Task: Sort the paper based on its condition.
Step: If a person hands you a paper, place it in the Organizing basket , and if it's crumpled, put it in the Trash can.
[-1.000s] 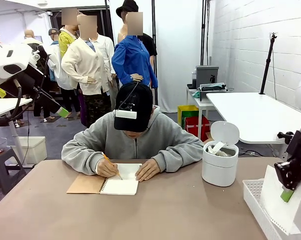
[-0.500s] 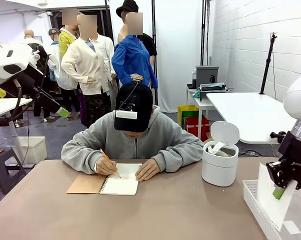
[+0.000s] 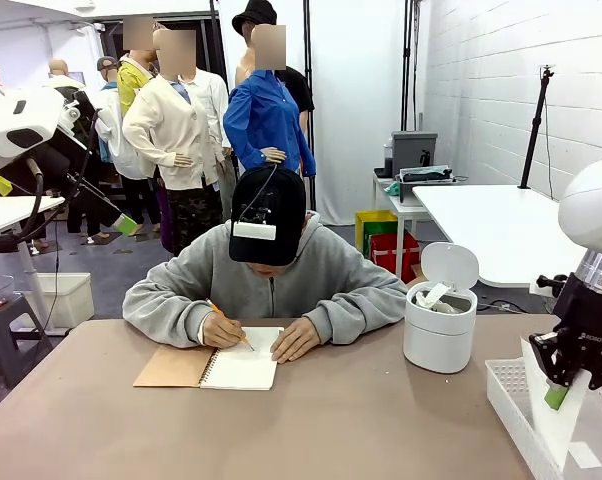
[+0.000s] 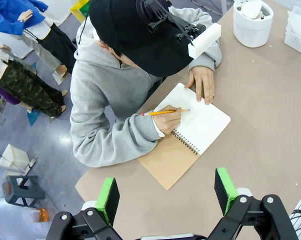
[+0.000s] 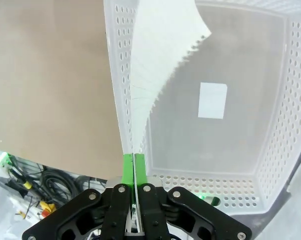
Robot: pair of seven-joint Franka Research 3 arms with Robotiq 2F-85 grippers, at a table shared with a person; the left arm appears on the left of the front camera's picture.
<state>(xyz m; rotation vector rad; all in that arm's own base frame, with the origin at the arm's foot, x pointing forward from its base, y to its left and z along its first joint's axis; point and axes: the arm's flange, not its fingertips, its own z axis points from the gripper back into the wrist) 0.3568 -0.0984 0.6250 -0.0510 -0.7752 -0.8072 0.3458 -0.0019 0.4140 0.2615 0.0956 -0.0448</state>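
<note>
In right wrist view: right tool (image 5: 134,159) clamps paper (image 5: 160,65) over basket (image 5: 289,125).

Research lab, white brick wall (image 3: 521,70), curtain backdrop (image 3: 356,100), equipment stand (image 3: 536,130), white worktable (image 3: 511,230)

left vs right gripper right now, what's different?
Left gripper is open; right gripper is shut. Left holds nothing; right pinches a paper sheet by its edge. Left is raised, angled toward the notebook; right hangs over the white basket. Both have black fingers with green pads.
</note>
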